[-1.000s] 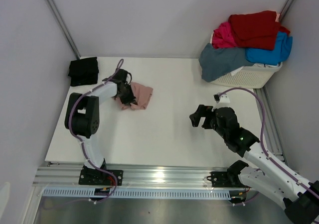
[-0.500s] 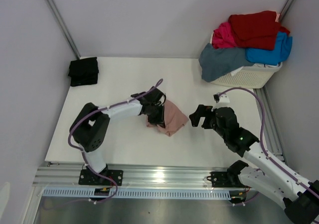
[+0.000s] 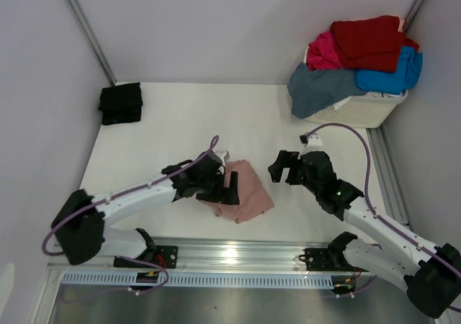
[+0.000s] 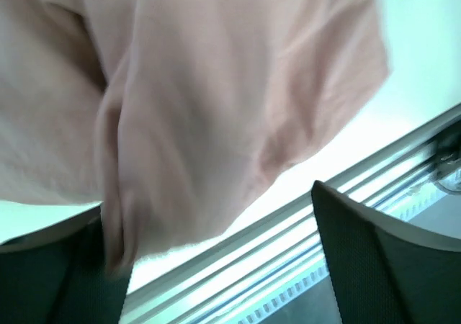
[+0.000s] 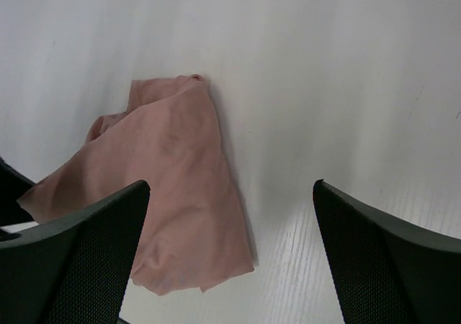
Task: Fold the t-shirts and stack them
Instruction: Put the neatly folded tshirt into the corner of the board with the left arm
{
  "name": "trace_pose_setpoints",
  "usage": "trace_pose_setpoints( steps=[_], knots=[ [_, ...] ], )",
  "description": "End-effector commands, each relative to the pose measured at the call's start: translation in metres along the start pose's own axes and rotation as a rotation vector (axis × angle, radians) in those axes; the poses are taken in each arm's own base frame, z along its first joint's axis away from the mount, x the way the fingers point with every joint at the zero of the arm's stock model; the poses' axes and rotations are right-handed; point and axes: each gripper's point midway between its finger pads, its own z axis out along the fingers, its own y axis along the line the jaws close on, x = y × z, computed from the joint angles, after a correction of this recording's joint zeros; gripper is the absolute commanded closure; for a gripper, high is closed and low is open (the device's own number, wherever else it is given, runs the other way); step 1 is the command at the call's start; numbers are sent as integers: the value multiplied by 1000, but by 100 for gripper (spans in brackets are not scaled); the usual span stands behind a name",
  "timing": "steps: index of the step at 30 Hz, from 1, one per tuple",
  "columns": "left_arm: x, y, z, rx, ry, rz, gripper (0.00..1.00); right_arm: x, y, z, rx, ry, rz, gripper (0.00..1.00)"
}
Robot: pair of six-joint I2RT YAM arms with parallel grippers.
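Only the top view shows the black t-shirt, far from the left gripper, which dragged the pink t-shirt toward the right gripper (both now spread wide)

Bright, even light; left wrist view smeared
From above, the white table is flatly lit with faint shadows, and glare flares on the metal rail at six o'clock. The left wrist view is blurred throughout, the dusty-pink t-shirt out of focus, the background washed out at three o'clock. The right wrist view is sharp; the shirt casts a thin shadow, and the camera's own fingers sit dark at five and seven o'clock
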Motion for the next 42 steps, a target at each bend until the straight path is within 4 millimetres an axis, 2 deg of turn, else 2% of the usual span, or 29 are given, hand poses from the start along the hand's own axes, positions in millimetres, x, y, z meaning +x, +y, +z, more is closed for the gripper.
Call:
trace_pose_setpoints(
  steps=[1,2,4,5,7,8,9,10,11,13,16,20,28,30,31,32,33,35,36,37,39,42],
  knots=[
    [-38,-4,-28,39,-272,-34,1,-21,17,4,-59,-59,-10,1],
    [-55,-9,-45,69,-390,-39,1,-19,18,5,-60,-55,-9,1],
    [-59,-6,-55,90,-465,-70,1,-17,18,8,-60,-48,-12,1],
    [-63,2,-63,78,-536,-100,1,-17,18,9,-61,-45,-13,1],
    [-60,18,-63,50,-588,-203,0,-15,18,11,-61,-42,-15,1],
    [-46,35,-51,12,-578,-231,1,-14,18,12,-58,-37,-18,1],
    [-53,30,-59,56,-631,-253,1,-13,18,12,-60,-36,-18,1],
    [-52,30,-57,79,-638,-260,1,-13,18,13,-60,-36,-18,1],
    [-38,39,-43,72,-610,-269,1,-11,18,14,-63,-31,-19,0],
    [-32,45,-35,68,-594,-354,1,-10,18,16,-63,-29,-17,1],
    [-14,67,-17,-26,-533,-459,1,-9,18,18,-62,-21,-20,1],
    [0,81,-7,-121,-471,-513,1,-9,18,17,-63,-21,-30,1],
    [-2,71,17,-83,-429,-537,1,-5,17,18,-61,-13,-24,1],
    [-1,65,30,-85,-374,-521,1,-5,16,18,-59,-16,-23,1],
    [-8,56,33,-65,-363,-517,1,-3,15,19,-54,-11,-20,1],
    [2,55,46,-73,-295,-514,1,-1,15,20,-54,-8,-21,1],
    [6,53,52,-73,-261,-510,1,0,14,23,-51,-5,-19,1],
    [-1,38,60,-32,-231,-505,1,9,11,31,-36,27,-17,1],
    [9,39,70,-40,-176,-495,1,10,13,34,-41,34,-15,1],
    [6,35,74,-25,-176,-491,1,13,13,37,-41,46,-16,1],
    [13,31,82,-2,-129,-488,1,24,10,46,-30,86,-6,0],
    [7,19,89,43,-116,-466,1,29,13,57,-60,108,41,1]
  ],
)
